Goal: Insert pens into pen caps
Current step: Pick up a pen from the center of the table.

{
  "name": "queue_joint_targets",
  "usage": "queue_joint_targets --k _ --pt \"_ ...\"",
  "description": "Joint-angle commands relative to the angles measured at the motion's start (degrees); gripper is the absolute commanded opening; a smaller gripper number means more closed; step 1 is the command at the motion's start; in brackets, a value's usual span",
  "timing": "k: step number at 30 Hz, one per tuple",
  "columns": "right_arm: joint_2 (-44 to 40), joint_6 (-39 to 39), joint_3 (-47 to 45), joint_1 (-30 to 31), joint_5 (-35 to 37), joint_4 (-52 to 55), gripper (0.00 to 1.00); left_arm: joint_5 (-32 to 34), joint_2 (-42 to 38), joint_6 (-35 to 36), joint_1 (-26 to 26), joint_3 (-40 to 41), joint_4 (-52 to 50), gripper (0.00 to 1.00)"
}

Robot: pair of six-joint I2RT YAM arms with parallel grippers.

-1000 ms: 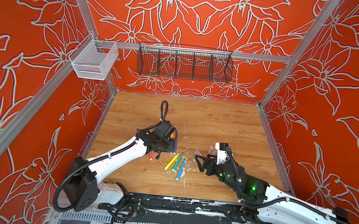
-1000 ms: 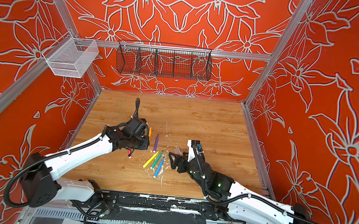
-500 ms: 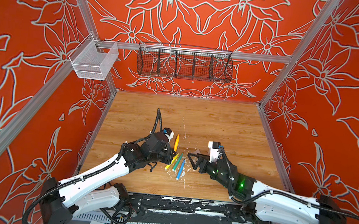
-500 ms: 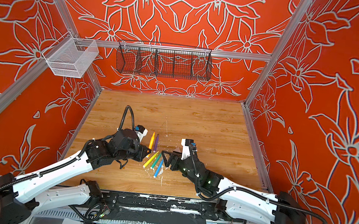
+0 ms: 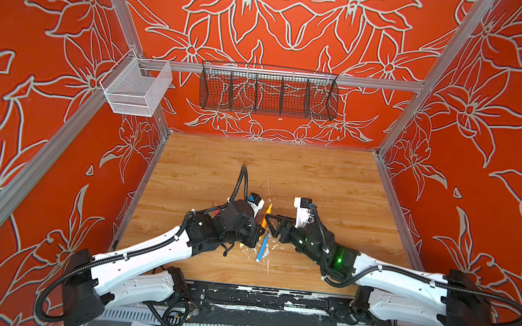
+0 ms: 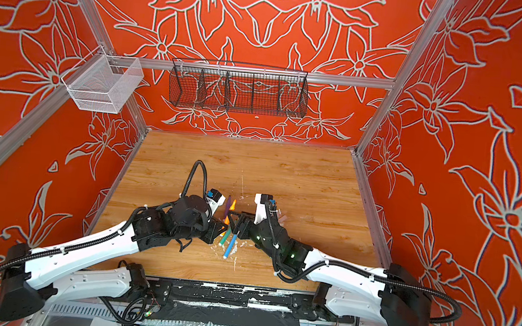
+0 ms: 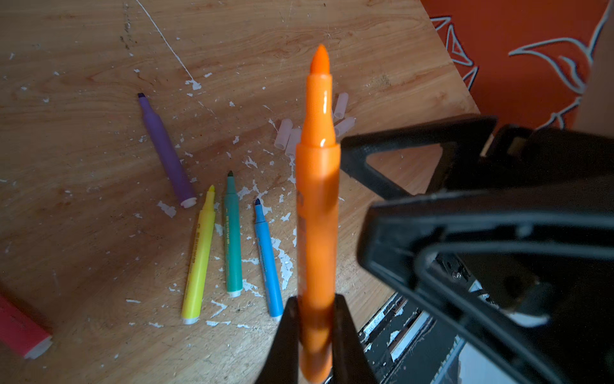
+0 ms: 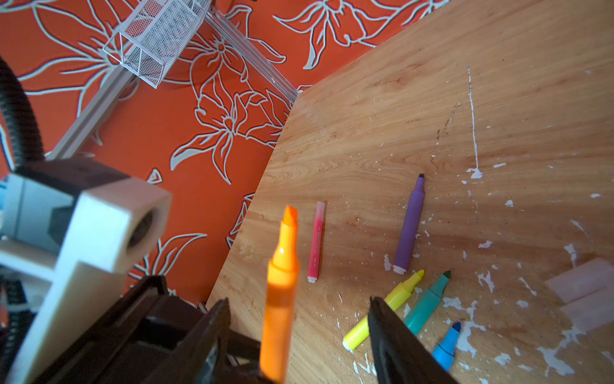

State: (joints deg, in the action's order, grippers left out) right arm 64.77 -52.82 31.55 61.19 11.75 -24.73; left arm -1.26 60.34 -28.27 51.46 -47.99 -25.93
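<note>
The left jaws pinch the glossy orange pen (image 7: 317,206) by its tail end; the right jaws stand spread either side of it. Beneath it, on the paint-flecked wooden tabletop (image 7: 83,133), lie coloured pens (image 7: 232,232) and frosted tubular pen caps (image 7: 284,133).

Left tool (image 7: 314,319) clamped, right tool (image 8: 297,311) agape.

I see the orange pen (image 7: 317,216) uncapped, pinched near its tail by the left claw (image 7: 314,319) and raised off the desk (image 7: 83,166), tip toward 12 o'clock. The yellow pen (image 7: 199,262), green pen (image 7: 232,232) and blue pen (image 7: 267,262) lie side by side toward the desk's 6 o'clock edge, bare tips toward 1 o'clock. The purple pen (image 7: 167,153) lies just past their tips, at 12 o'clock. The pink pen (image 8: 316,242) lies apart at 9 o'clock. Several clear pen caps (image 7: 289,136) cluster at 3 o'clock of the purple one.
</note>
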Motion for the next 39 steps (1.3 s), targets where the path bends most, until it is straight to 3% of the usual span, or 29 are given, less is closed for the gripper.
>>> queue_joint_targets --k 1,8,14,16,20,23,30,34,36,37,38,39 --pt "2.1 0.0 2.4 -0.2 1.9 -0.5 0.63 1.2 0.1 0.9 1.3 -0.3 1.3 0.03" --pt "5.9 -1.8 4.1 -0.2 0.4 -1.9 0.48 1.6 0.3 1.5 2.7 -1.0 1.2 0.03" --pt "6.6 -3.2 5.3 -0.1 -1.7 -1.3 0.17 3.0 0.7 0.8 2.8 -0.9 0.9 0.05" --pt "6.5 -4.1 4.9 0.0 -2.0 -1.4 0.07 3.9 0.6 0.4 2.8 -0.8 0.8 0.16" --pt "6.2 -5.7 4.4 0.1 -3.2 -2.0 0.01 5.1 0.7 0.2 2.8 -1.1 0.6 0.40" --pt "6.3 -6.8 4.3 0.8 -4.4 -2.6 0.00 6.0 0.8 0.3 2.8 -1.1 1.3 0.45" --pt "6.2 -7.6 4.2 3.1 -3.8 -3.7 0.00 6.5 1.1 1.6 2.8 -0.5 4.5 0.45" --pt "6.1 -7.7 4.3 3.8 -3.5 -3.7 0.00 7.4 1.3 2.1 2.8 -0.9 5.0 0.31" --pt "6.5 -7.8 4.5 4.0 -3.5 -3.5 0.00 7.4 1.0 2.3 2.8 -0.6 5.7 0.19" --pt "6.7 -7.9 4.5 4.0 -3.5 -3.5 0.04 7.4 0.9 2.3 2.8 -0.3 6.3 0.13" --pt "6.9 -7.8 4.6 4.1 -3.5 -3.6 0.16 7.4 0.6 2.3 2.8 0.0 6.7 0.09" --pt "6.9 -7.5 4.6 4.1 -3.6 -3.4 0.34 7.5 0.3 2.3 2.8 0.3 7.0 0.04"
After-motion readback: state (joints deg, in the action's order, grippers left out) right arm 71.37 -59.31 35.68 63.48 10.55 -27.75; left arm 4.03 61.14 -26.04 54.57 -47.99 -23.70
